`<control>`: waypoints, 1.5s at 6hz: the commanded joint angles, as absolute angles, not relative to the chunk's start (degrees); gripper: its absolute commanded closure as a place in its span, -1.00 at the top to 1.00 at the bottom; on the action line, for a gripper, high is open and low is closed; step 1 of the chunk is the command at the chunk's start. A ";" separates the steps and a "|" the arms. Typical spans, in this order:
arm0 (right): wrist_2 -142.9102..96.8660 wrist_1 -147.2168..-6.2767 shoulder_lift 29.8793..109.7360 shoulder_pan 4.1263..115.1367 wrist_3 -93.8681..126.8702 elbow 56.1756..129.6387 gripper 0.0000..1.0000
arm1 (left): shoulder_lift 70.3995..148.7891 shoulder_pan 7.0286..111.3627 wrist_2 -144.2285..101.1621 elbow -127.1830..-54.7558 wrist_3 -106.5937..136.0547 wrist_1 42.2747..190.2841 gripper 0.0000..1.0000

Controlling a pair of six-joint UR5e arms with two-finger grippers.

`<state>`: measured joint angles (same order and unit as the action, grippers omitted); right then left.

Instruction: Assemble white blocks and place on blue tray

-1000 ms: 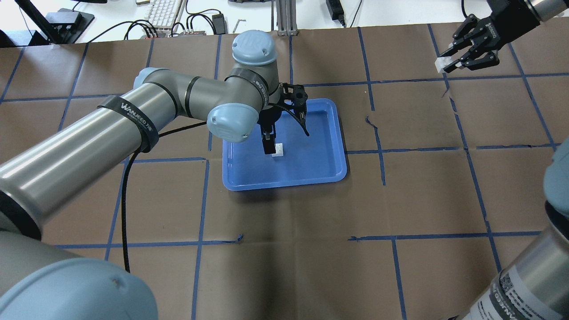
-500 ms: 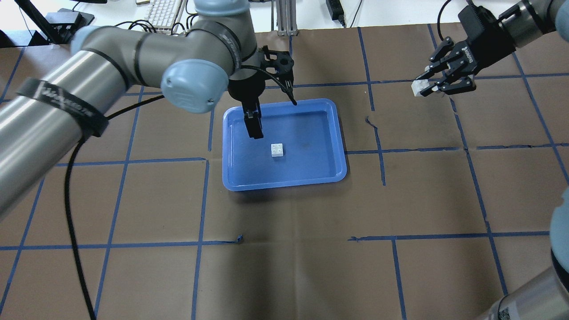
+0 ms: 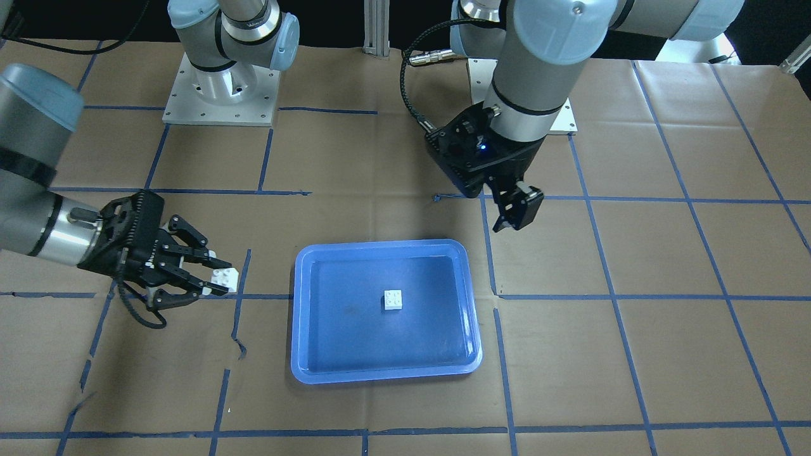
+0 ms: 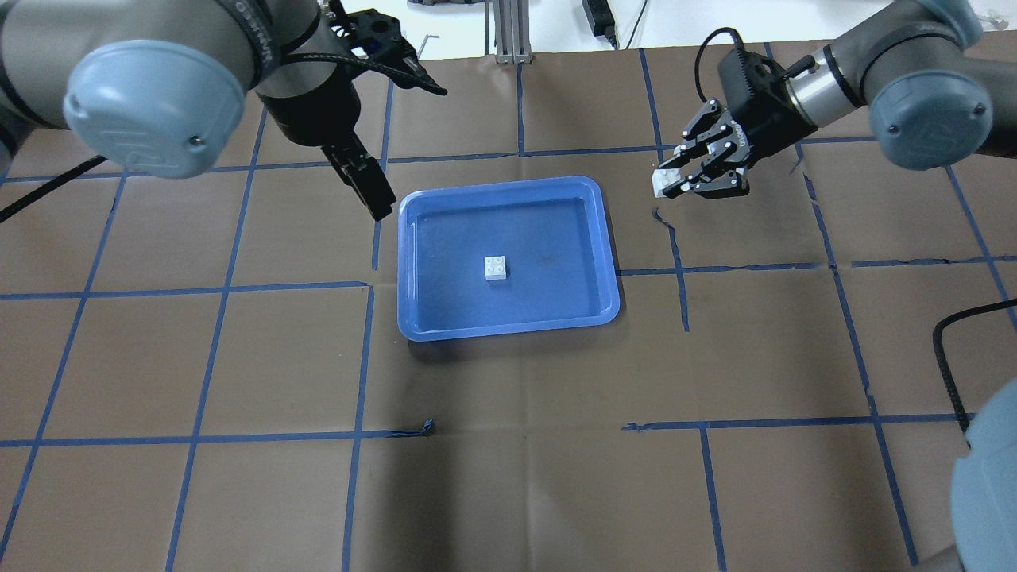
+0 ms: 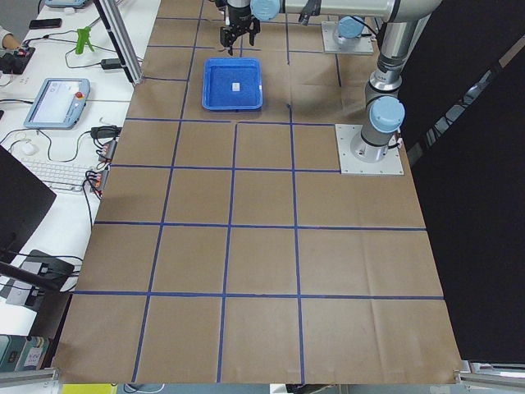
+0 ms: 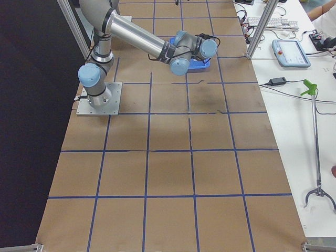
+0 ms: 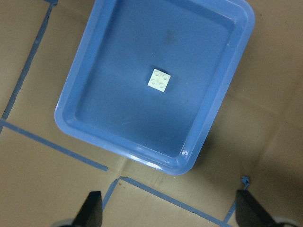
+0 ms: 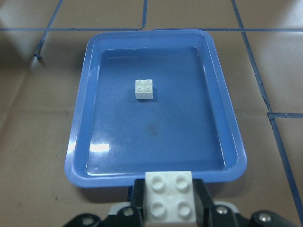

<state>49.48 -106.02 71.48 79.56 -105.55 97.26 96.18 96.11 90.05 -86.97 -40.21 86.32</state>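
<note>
One white block (image 4: 496,268) sits studs up, alone, in the middle of the blue tray (image 4: 556,230). It also shows in the front view (image 3: 393,299) and the left wrist view (image 7: 159,80). My left gripper (image 4: 413,152) is open and empty, raised beyond the tray's far-left corner. My right gripper (image 4: 666,184) is shut on the second white block (image 4: 659,181), held in the air to the right of the tray. The right wrist view shows that block (image 8: 169,196) between the pads, studs toward the camera, with the tray (image 8: 165,137) ahead.
Brown paper with a blue tape grid covers the table (image 4: 516,445). A keyboard, cables and a power brick (image 4: 597,12) lie past the far edge. The left arm's black cable (image 3: 412,95) loops near its wrist.
My left gripper has lifted off the block on the tray and drawn back to the far left, open. My right gripper has carried its block leftward, closer to the tray.
</note>
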 commanded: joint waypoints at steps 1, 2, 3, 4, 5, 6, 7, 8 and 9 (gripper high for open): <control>49.31 -124.35 70.41 88.03 -89.04 102.19 -0.44 | 93.70 92.21 91.14 -87.71 -24.26 88.32 0.98; 49.57 -133.94 68.14 91.02 -82.25 104.48 -0.44 | 93.17 89.59 91.40 -87.71 -17.04 88.77 0.98; 49.66 -140.73 65.16 93.23 -79.39 105.81 -0.44 | 90.73 87.21 91.41 -87.80 -12.87 92.86 0.98; 49.66 -143.41 62.17 94.38 -79.10 105.99 -0.43 | 89.83 86.75 91.32 -87.72 -5.78 93.16 0.98; 49.75 -145.18 59.96 94.48 -79.19 106.08 -0.43 | 89.91 86.75 91.23 -87.71 -1.19 92.82 0.98; 49.66 -146.41 58.46 94.48 -79.28 106.43 -0.43 | 89.65 86.57 91.32 -87.71 -0.97 92.99 0.98; 49.57 -147.30 57.40 94.66 -79.28 106.70 -0.43 | 89.47 86.40 91.32 -87.71 -0.97 93.25 0.98; 49.57 -147.30 56.87 95.09 -79.36 106.79 -0.43 | 89.12 86.31 91.32 -87.71 -0.97 93.60 0.98; 49.57 -147.30 56.69 95.79 -79.37 106.96 -0.43 | 89.12 86.40 91.32 -87.71 -0.71 93.26 0.98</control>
<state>49.58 -147.21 57.03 95.22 -79.34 106.80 89.22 86.38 91.32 -87.71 -0.90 93.38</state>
